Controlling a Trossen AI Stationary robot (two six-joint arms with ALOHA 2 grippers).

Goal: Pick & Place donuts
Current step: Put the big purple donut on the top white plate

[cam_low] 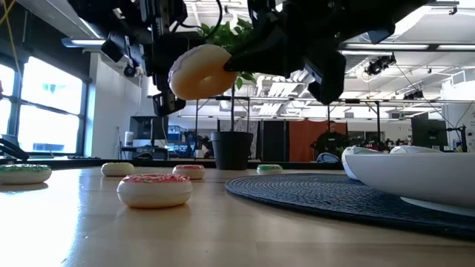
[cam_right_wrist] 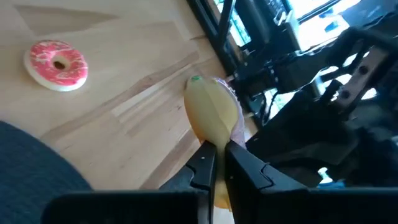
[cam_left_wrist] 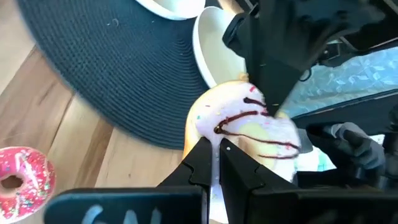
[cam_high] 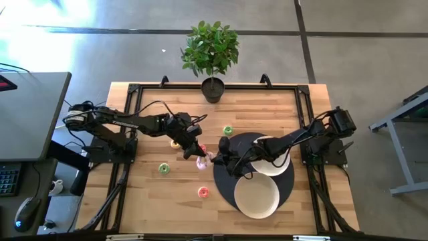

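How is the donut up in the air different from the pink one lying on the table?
The lifted donut hangs tilted above the table with both grippers on it; the pink donut lies flat, untouched. The lifted one has pale frosting with dark drizzle; the pink donut has red-and-white frosting. Both are rings.

The room is bright with daylight. In the low view strong light comes from the windows (cam_low: 44, 104) at the left and from ceiling lamps (cam_low: 371, 67), so the arms above look almost black. The wooden table (cam_high: 154, 201) is evenly lit, with soft shadows under the arms. In the left wrist view the dark mat (cam_left_wrist: 106, 68) looks sharp. A white glare washes the floor (cam_high: 27, 40) in the high view.
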